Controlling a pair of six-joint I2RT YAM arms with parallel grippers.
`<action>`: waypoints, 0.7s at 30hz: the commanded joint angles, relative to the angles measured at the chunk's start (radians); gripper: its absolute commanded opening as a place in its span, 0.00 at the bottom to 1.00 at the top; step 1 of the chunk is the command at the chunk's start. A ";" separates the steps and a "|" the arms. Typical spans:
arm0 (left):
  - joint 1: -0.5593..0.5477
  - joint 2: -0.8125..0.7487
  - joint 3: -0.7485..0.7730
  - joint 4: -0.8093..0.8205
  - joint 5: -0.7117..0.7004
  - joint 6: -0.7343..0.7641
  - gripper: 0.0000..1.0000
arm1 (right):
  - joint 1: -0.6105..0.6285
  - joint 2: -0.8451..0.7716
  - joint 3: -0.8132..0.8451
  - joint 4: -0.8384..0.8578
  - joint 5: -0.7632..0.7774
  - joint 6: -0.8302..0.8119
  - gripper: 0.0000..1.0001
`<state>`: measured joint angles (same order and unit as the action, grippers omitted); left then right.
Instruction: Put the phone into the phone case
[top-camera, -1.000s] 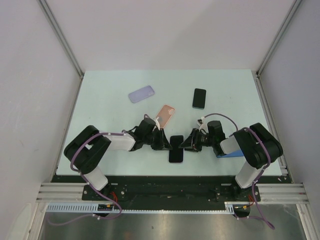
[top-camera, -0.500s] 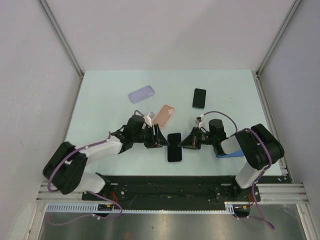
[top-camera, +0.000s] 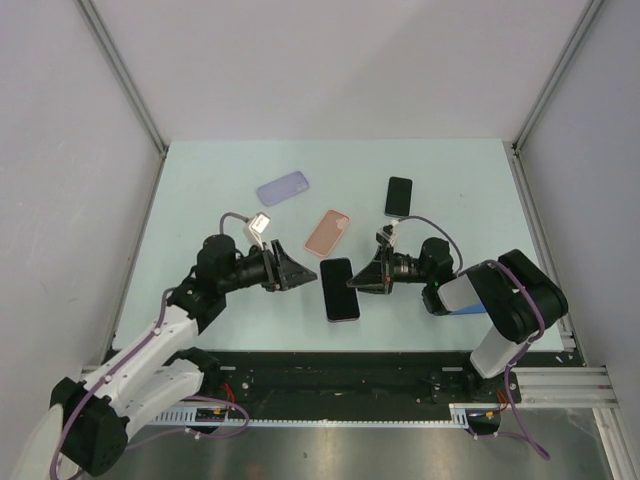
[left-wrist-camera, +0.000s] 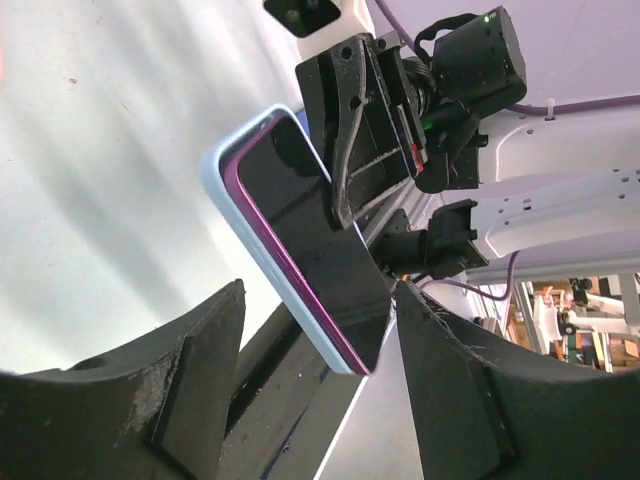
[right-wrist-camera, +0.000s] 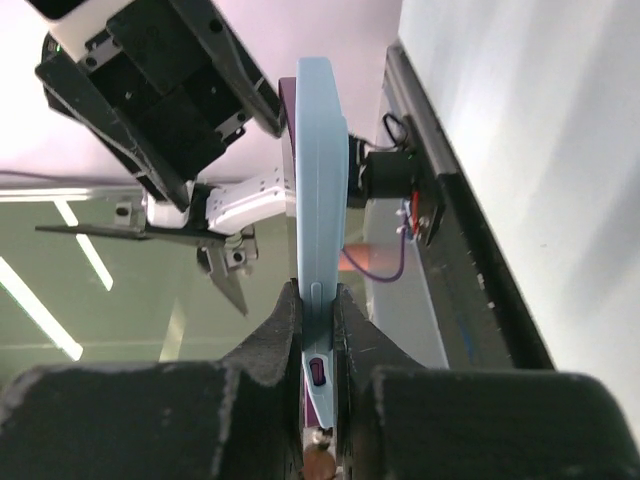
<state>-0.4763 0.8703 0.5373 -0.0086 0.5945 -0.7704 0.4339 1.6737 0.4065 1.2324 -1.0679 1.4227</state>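
Phone (top-camera: 340, 289), dark screen up, sits inside a pale-blue case (right-wrist-camera: 320, 180), front-centre over the desk (top-camera: 200, 200). R tool (top-camera: 362, 281) is clamped tight on its right edge. L tool (top-camera: 305, 272) is just left of it, jaws wide apart, gripping nothing. Behind: 1 pink case (top-camera: 328, 232), 1 lilac case (top-camera: 283, 188), 1 black phone (top-camera: 399, 196).

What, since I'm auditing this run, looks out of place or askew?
The cased phone is pinched by one edge in the right gripper, held on a slant rather than flat; nothing looks damaged or spilled.
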 joint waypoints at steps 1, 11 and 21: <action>0.010 -0.011 -0.052 0.085 0.071 -0.046 0.66 | 0.064 -0.081 0.018 0.361 -0.041 0.099 0.00; 0.011 0.047 -0.120 0.285 0.136 -0.141 0.61 | 0.131 -0.123 0.032 0.361 0.008 0.136 0.00; 0.011 0.049 -0.163 0.372 0.142 -0.201 0.22 | 0.163 -0.081 0.034 0.361 0.022 0.128 0.03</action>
<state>-0.4683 0.9169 0.3916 0.2916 0.7052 -0.9554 0.5865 1.5921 0.4068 1.2709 -1.0622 1.5265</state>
